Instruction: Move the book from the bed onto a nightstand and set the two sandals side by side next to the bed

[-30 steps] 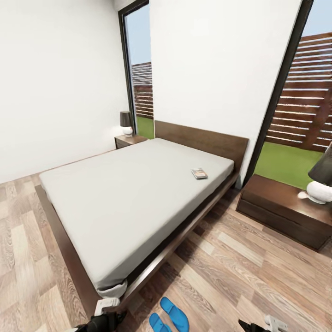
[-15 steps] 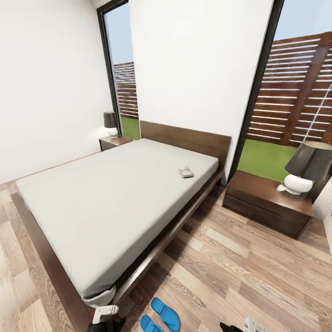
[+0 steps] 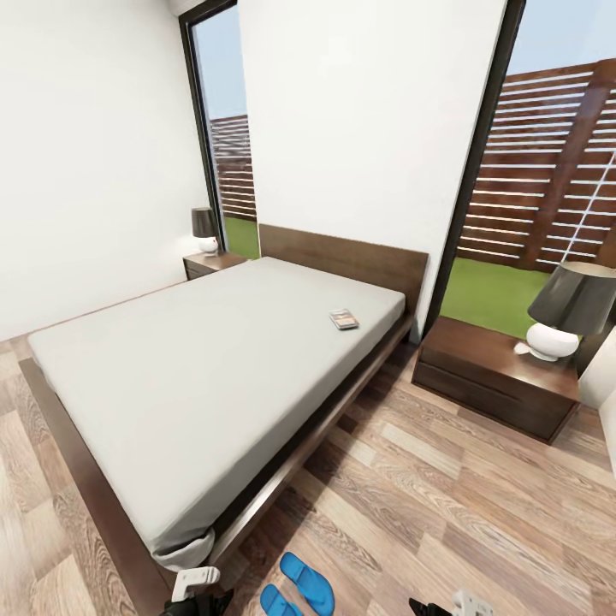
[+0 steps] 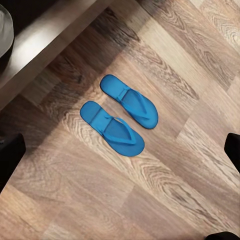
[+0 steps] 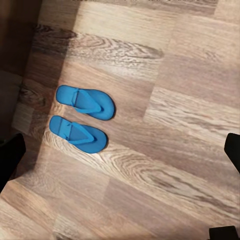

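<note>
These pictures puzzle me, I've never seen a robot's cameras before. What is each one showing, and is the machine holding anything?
It is a simulated two-armed robot in a bedroom. The wide picture comes from its head: the bed with the book lying on the mattress, a nightstand with a lamp on it, and wood floor. The other two come from cameras on its wrists, both looking down at the two sandals lying side by side on the floor. The dark shapes at those pictures' edges are gripper fingers; nothing sits between them, so nothing is held.
</note>
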Robot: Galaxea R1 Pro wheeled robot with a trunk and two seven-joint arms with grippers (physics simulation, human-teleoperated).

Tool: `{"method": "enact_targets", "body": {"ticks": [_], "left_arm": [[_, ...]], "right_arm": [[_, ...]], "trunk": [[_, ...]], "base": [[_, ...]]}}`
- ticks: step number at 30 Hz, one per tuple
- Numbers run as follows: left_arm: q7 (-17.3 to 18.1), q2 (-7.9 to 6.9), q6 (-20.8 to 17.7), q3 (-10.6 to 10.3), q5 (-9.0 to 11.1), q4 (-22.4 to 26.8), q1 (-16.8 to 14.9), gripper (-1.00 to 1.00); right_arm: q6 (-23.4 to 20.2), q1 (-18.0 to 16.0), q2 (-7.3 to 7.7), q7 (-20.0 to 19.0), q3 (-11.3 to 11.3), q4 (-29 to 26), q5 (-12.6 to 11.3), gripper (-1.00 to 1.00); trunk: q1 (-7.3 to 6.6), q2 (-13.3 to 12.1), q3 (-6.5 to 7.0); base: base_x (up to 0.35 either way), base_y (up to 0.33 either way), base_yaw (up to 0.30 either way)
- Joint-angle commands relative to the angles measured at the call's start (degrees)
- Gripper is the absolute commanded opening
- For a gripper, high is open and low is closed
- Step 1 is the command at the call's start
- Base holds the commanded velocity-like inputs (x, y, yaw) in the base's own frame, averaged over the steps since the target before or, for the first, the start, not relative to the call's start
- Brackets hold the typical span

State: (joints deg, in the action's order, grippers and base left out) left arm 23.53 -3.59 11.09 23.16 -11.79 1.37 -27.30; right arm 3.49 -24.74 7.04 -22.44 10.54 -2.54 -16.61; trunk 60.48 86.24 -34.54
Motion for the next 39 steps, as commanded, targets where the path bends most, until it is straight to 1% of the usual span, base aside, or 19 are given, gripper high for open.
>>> {"method": "enact_targets", "body": {"ticks": [1,9,12,13,14,15,16,19,21,26,39], "left_arm": [[0.12,-0.02,0.25,0.49,-0.6,-0.05,-0.04,1.0],[0.19,-0.02,0.25,0.47,-0.67,-0.05,-0.04,1.0],[0.25,-0.16,0.25,-0.73,-0.79,0.0,-0.04,1.0],[0.27,-0.22,0.25,-3.08,-0.78,0.02,-0.04,1.0],[0.28,-0.26,0.25,-7.67,-0.78,0.0,-0.04,1.0],[0.29,-0.25,0.25,-9.36,-0.74,-0.02,-0.04,1.0],[0.29,-0.23,0.25,-10.53,-0.72,-0.03,-0.04,1.0],[0.24,-0.2,0.25,-11.93,-0.67,-0.05,-0.04,1.0],[0.22,-0.19,0.25,-12.33,-0.62,-0.05,-0.04,1.0],[0.2,-0.19,0.25,-12.53,-0.6,-0.05,-0.04,1.0],[0.13,-0.13,0.25,-12.56,-0.51,-0.05,-0.04,1.0]], "right_arm": [[0.11,-0.05,0.01,-0.24,0.27,0.09,-0.17,1.0],[0.11,-0.05,0.0,0.05,0.27,0.08,-0.18,1.0],[0.11,-0.05,0.0,-0.11,0.27,0.08,-0.18,1.0],[0.11,-0.05,0.0,-0.17,0.27,0.08,-0.18,1.0],[0.11,-0.05,0.04,-0.22,0.27,0.08,-0.18,1.0],[0.11,-0.05,0.05,-0.24,0.27,0.08,-0.18,1.0],[0.11,-0.05,0.07,-0.27,0.29,0.08,-0.18,1.0],[0.11,-0.05,0.08,-0.31,0.29,0.08,-0.18,1.0],[0.11,-0.05,0.08,-0.32,0.29,0.08,-0.18,1.0],[0.11,-0.05,0.08,-0.33,0.3,0.08,-0.18,1.0],[0.11,-0.05,0.06,-0.33,0.27,0.08,-0.18,1.0]], "trunk": [[0.0,0.03,-0.05],[0.0,0.03,0.08],[0.0,0.03,0.09],[0.0,0.03,0.09],[0.0,0.03,0.09],[0.0,0.03,0.09],[0.0,0.03,0.09],[0.0,0.03,0.09],[0.0,0.03,0.09],[0.0,0.03,0.09],[0.0,0.03,0.09]], "base": [[0.0,0.0,0.0],[0.0,0.0,0.0],[0.0,0.0,0.0],[0.0,0.0,0.0],[0.0,0.0,-0.141],[0.0,0.0,-0.191],[0.0,0.0,-0.223],[0.0,0.0,-0.249],[0.0,0.0,-0.271],[0.0,0.0,-0.279],[0.0,0.0,-0.281]]}}
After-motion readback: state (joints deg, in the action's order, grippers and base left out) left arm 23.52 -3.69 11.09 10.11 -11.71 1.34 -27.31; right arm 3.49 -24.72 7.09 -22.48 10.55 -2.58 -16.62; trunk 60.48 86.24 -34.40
